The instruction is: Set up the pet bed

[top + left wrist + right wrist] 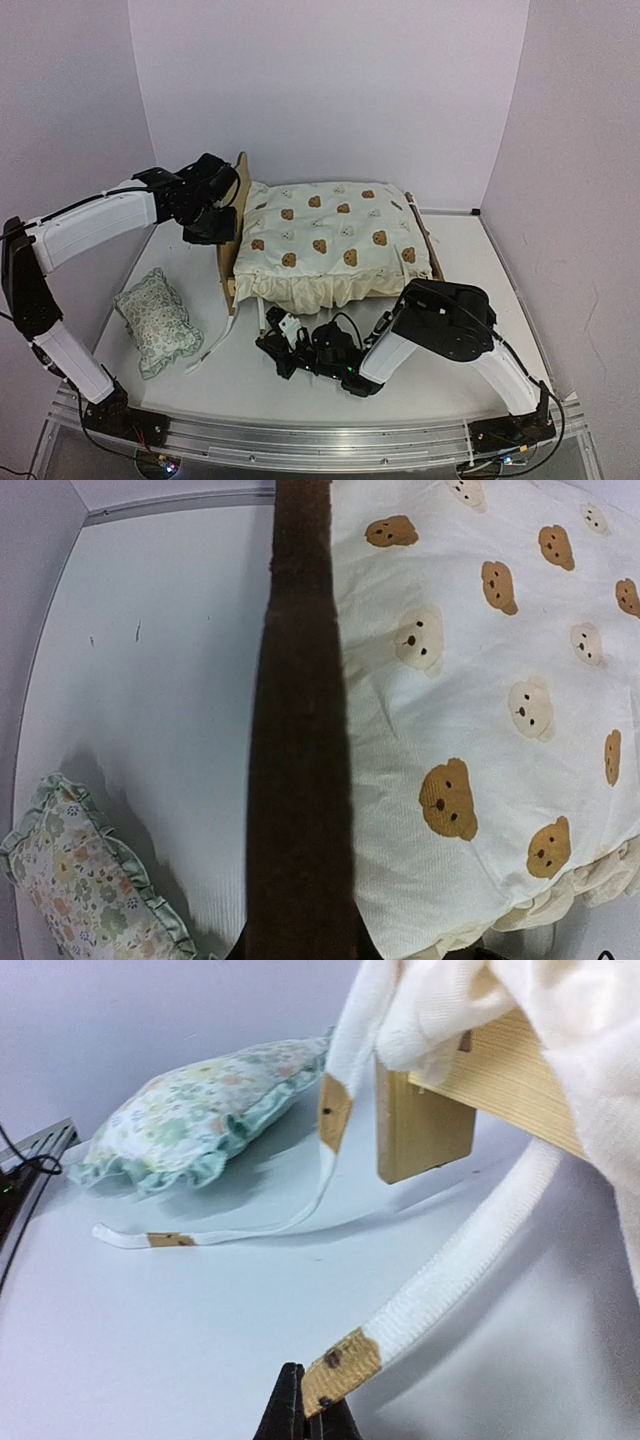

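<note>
The pet bed (238, 262) stands mid-table, its plywood headboard (241, 190) to the left. A cream bear-print cover (330, 240) lies over it. My left gripper (213, 220) is shut on the headboard's top edge. In the left wrist view that edge is a dark band (300, 730) running down between my jaws, with the cover (480, 680) to its right. My right gripper (305, 1418) sits low on the table in front of the bed (283, 347). It is shut on the tan tip of a white tie (455, 1265) that hangs from the cover beside a wooden leg (420, 1125).
A floral ruffled pillow (158, 320) lies on the table left of the bed, and it also shows in the right wrist view as the pillow (200, 1110). A second tie (230, 1232) trails flat on the table toward it. White walls close in at the back and both sides.
</note>
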{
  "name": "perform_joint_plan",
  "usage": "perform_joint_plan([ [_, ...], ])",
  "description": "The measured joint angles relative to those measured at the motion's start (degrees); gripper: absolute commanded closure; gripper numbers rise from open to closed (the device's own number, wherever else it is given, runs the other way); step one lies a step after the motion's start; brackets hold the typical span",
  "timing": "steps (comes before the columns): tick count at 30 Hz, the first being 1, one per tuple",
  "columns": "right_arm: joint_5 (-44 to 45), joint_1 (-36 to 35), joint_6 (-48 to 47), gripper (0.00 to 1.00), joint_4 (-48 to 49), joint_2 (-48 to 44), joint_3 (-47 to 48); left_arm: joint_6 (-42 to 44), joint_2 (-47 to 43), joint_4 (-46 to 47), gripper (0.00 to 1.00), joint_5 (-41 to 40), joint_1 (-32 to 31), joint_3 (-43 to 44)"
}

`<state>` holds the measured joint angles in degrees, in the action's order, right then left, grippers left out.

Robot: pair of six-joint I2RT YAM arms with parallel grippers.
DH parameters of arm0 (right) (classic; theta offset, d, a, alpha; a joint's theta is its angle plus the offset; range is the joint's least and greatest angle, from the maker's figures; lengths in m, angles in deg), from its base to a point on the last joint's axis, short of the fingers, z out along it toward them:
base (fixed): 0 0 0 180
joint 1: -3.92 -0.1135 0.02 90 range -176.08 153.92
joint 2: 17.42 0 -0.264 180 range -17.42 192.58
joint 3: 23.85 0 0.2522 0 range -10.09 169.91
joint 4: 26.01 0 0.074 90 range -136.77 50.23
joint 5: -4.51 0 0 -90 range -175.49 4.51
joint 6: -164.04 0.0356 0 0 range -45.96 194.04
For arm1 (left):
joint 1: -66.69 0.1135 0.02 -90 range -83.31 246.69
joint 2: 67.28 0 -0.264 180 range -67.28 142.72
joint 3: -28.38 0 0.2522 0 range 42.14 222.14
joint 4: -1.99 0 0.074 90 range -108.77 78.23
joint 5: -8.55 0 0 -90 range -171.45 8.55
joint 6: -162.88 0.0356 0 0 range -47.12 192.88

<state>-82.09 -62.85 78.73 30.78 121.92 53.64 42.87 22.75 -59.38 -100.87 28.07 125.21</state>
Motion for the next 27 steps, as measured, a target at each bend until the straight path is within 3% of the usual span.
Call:
perform_joint_plan([
  [11, -2.0, -8.22, 1.49, 1.0, -2.85, -0.89, 0.03, 1.08, -10.45, 1.92, 1.0, 0.6, -0.43, -11.36],
  [27, -9.04, -10.06, 11.53, 1.0, -7.86, -3.52, -0.5, 2.14, -3.65, 5.26, 1.0, 0.51, -0.52, -6.87],
])
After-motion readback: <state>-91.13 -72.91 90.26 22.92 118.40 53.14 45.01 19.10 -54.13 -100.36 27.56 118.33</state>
